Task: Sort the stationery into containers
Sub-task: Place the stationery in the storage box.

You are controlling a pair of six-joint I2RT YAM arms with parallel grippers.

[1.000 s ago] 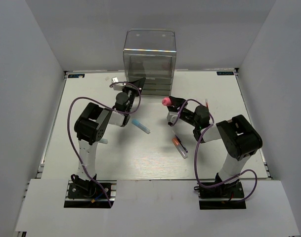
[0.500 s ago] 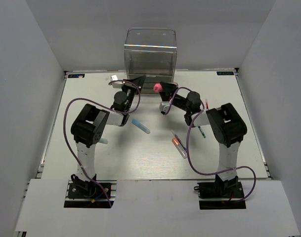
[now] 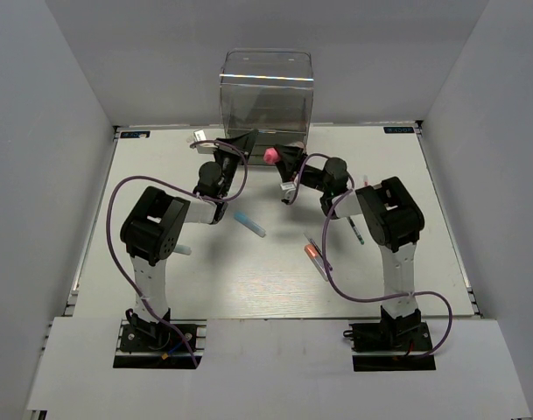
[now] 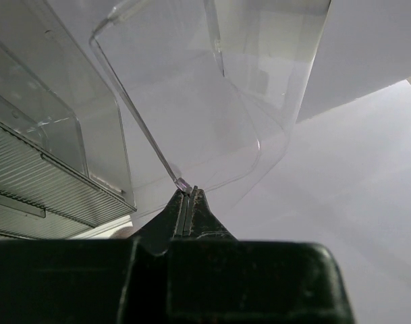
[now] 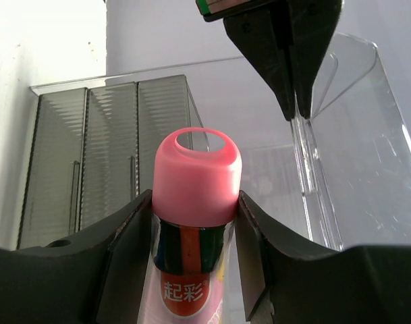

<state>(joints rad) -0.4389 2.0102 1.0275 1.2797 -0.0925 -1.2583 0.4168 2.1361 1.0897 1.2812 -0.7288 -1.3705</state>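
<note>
pink-capped tube; clear box, ribbed drawers; blue-capped marker; white table

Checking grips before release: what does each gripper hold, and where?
Left gripper pinches the clear lid by its rim; right gripper clamps the pink tube just below its cap.

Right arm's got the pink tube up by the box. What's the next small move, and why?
Probably ease the right gripper sideways until the pink tube is in the box under the clear lid, then open. The left gripper is shut on that lid's rim, holding it open, and the tube sits beside the opening, not yet in it.
</note>
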